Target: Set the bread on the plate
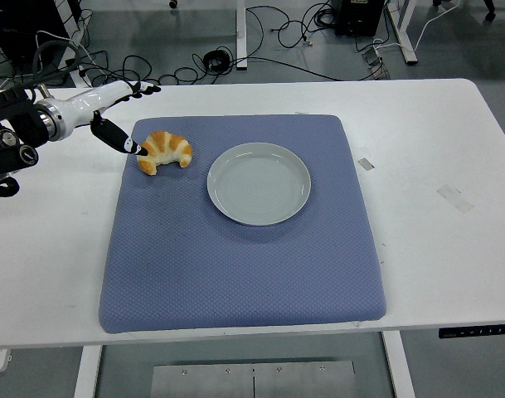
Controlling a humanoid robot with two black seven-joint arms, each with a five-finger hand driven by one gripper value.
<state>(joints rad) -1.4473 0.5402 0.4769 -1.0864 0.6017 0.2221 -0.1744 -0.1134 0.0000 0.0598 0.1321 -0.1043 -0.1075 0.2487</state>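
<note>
Open left hand [111,112] beside bread [164,151]

A single head view looks forward and down from high on the robot's side of the white table [451,249]; the near edge runs across the bottom, toward six o'clock, with the table's underframe showing beneath it; the far edge lies toward twelve o'clock, and beyond it a grey floor with cables [269,25] fills the top strip; the camera stands far enough back that the whole blue mat [235,265] fits in frame, roughly centred; the left arm [20,137] enters from nine to ten o'clock; there is no second view, so nothing is shared.
</note>
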